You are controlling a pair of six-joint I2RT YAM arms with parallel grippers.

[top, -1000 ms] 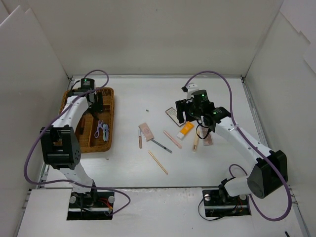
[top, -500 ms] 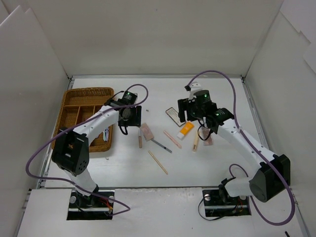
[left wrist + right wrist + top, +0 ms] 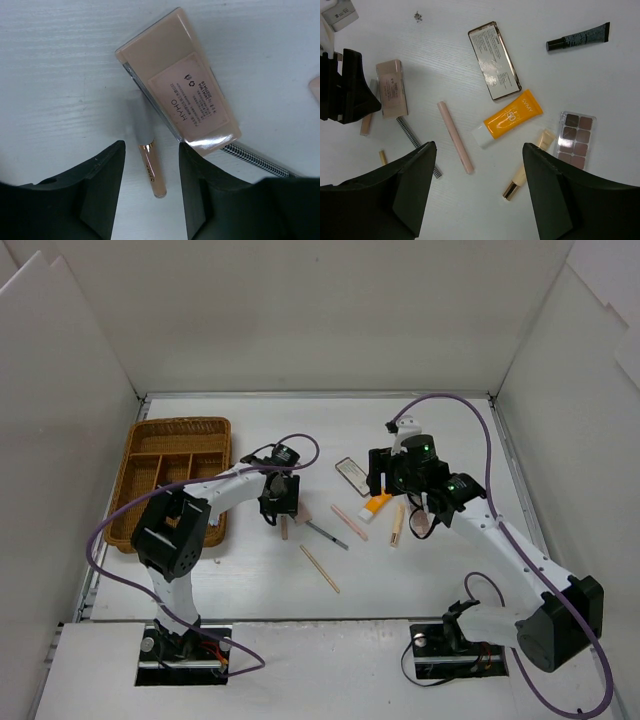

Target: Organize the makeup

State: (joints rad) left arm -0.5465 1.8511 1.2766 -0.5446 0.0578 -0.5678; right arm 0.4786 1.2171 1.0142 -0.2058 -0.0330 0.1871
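Observation:
My left gripper [image 3: 280, 500] is open and low over the table. In the left wrist view it [image 3: 151, 152] straddles a small peach lip-gloss tube [image 3: 149, 155] without touching it. A pink compact [image 3: 177, 95] lies just beyond, beside a checkered pencil [image 3: 255, 157]. My right gripper [image 3: 388, 478] is wide open and empty, held high [image 3: 479, 150] above the orange tube [image 3: 512, 120]. Below it lie a pink stick [image 3: 455, 135], a gold-edged mirror [image 3: 495, 60], a brown eyeshadow palette [image 3: 574, 137], a cream concealer tube [image 3: 530, 165] and a black tube [image 3: 577, 37].
The brown wicker divided tray [image 3: 180, 423] stands at the far left, partly behind my left arm. A wooden stick [image 3: 320, 568] lies nearer the front. White walls enclose the table on three sides. Purple cables loop over both arms.
My left arm has swung from the wicker tray to the table's middle and dropped over the lip-gloss tube. My right gripper has drifted slightly right and up, still open.

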